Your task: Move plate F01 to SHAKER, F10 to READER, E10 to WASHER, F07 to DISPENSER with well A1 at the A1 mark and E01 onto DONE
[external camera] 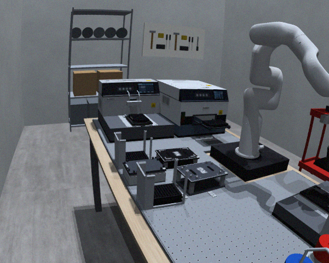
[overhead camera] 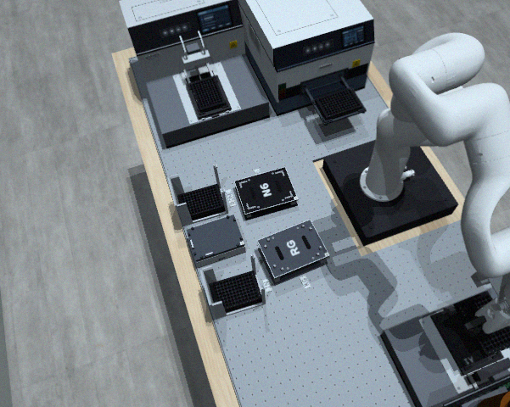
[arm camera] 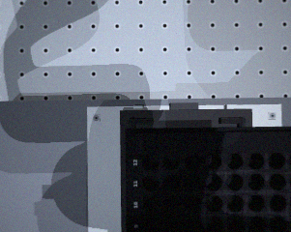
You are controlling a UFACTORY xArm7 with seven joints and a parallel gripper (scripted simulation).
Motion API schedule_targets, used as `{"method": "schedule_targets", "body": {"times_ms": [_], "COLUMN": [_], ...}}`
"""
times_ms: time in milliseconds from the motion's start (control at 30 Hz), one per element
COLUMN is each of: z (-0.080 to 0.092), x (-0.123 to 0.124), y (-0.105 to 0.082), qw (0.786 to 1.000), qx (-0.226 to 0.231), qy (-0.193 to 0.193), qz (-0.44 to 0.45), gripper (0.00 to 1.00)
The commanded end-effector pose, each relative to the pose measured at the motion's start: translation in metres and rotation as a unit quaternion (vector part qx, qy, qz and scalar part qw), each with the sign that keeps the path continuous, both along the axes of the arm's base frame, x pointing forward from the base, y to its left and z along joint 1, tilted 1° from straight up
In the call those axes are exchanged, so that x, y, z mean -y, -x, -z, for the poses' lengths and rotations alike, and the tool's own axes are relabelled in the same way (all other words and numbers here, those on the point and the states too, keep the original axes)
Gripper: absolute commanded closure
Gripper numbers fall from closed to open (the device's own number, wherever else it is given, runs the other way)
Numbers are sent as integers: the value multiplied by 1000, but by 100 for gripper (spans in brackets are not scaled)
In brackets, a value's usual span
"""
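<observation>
My gripper (overhead camera: 479, 327) is at the front right instrument (overhead camera: 411, 350) (external camera: 292, 207), shut on a black well plate (overhead camera: 502, 339) (arm camera: 184, 174). It holds the plate by one end over the instrument's white strip (arm camera: 103, 169). The fingers themselves are hidden in the wrist view, and I cannot read the plate's label. A second black plate (overhead camera: 209, 94) (external camera: 138, 119) sits on the back left instrument under its head. A third plate (overhead camera: 337, 103) lies on the tray of the back right instrument. The grey platform (overhead camera: 213, 238) between the two racks carries no plate.
Two deep racks on the left edge each hold black plates: the far rack (overhead camera: 200, 202) and the near rack (overhead camera: 236, 291) (external camera: 166, 193). Nest N6 (overhead camera: 266, 191) and nest RG (overhead camera: 293, 248) (external camera: 201, 171) carry nothing. The arm's black base (overhead camera: 426, 205) stands at the right.
</observation>
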State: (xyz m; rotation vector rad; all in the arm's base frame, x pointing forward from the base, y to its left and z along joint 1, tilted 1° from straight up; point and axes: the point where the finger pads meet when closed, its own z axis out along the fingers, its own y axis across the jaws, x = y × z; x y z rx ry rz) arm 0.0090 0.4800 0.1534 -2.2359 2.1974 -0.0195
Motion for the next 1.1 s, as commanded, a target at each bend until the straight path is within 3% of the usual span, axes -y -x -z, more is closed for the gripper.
{"method": "schedule_targets", "body": {"times_ms": [0, 400, 800, 1067], "z": [-7, -23, -25, -25], "x": [-1, -1, -1, 19], "y": [0, 0, 0, 0], "qw": [1000, 1000, 1000, 999], "qx": [0, 0, 0, 0], "qy": [-2, -2, -2, -2], "qz": [0, 0, 0, -35], "gripper": [100, 100, 100, 100]}}
